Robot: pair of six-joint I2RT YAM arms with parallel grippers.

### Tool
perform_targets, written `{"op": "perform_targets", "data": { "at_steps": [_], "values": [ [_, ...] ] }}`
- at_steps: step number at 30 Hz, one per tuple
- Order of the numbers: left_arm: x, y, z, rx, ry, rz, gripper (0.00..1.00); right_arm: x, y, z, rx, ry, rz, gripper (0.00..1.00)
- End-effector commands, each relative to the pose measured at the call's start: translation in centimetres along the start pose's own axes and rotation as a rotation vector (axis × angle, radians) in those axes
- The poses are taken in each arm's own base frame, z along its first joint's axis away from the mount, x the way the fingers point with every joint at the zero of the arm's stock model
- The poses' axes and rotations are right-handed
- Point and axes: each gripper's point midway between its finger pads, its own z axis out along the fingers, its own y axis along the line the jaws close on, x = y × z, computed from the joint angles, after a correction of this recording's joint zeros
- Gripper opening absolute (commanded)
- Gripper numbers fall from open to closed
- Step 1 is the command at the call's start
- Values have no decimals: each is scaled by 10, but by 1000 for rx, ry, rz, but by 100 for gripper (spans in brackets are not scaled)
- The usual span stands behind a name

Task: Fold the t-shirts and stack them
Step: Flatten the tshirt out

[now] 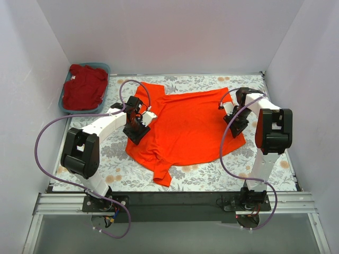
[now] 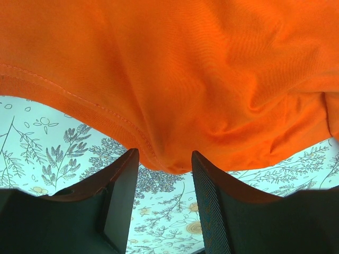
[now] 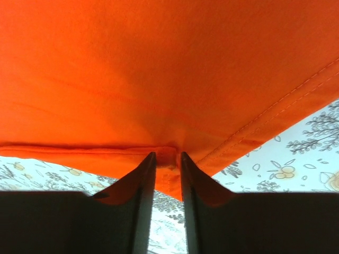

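The orange-red t-shirt (image 1: 185, 127) lies spread on the table's middle, one part trailing toward the near edge. My left gripper (image 1: 139, 126) is at its left edge. In the left wrist view the gripper (image 2: 163, 159) is open, and a hemmed bulge of the shirt (image 2: 175, 79) sits just past the fingertips without being pinched. My right gripper (image 1: 233, 120) is at the shirt's right edge. In the right wrist view it (image 3: 168, 157) is closing on a folded hem of the shirt (image 3: 159, 69). The crimson t-shirt (image 1: 85, 87) lies crumpled in the bin.
A blue plastic bin (image 1: 104, 67) stands at the far left corner. The table has a floral patterned cover (image 1: 222, 172). White walls close in the left, back and right sides. A black rail (image 1: 175, 200) runs along the near edge.
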Motion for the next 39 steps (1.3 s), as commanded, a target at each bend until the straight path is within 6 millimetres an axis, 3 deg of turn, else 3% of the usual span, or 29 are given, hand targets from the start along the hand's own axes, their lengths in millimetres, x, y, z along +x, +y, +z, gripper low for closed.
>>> {"op": "perform_targets", "data": {
  "at_steps": [1,6,11,15,16,19,20,22,24,25,26,29,30,32,33,34,39],
  "values": [
    [-6,2,-4,-14,-25,6,44,4,1,2,-10,10,-3,30],
    [0,2,0,-15,-8,9,44,7,4,-15,18,-11,-6,1],
    [8,2,0,-24,8,20,43,30,12,-39,77,3,-65,1],
    [13,-2,-4,-18,7,20,43,70,22,-42,133,69,-128,1],
    [14,-3,-5,-12,5,18,43,85,26,-35,129,115,-130,1],
    [14,-18,-14,51,-21,27,43,102,26,-30,153,164,-140,38],
    [14,-23,-19,67,-38,31,43,102,25,-32,166,161,-143,57],
    [18,-36,-25,130,-43,46,43,92,20,-38,189,127,-141,64],
    [18,-43,-32,159,-57,46,43,77,18,-49,203,71,-119,64],
    [15,-55,-35,214,-82,48,42,57,17,-60,194,-3,-118,64],
    [16,-64,-37,251,-83,53,42,51,19,-63,175,-23,-114,61],
    [18,-95,-47,375,-131,111,42,28,44,-68,35,-127,-117,56],
    [23,-106,-45,401,-135,153,42,19,51,-70,3,-157,-126,50],
    [21,-120,-54,440,-234,239,42,2,79,-67,-115,-215,-123,46],
    [22,-122,-47,429,-284,312,42,-3,89,-65,-156,-226,-122,45],
    [17,-122,-54,396,-358,360,42,-11,107,-63,-217,-240,-142,43],
    [26,-119,-27,314,-412,588,40,-25,150,-44,-354,-204,-193,42]
  ]
}}
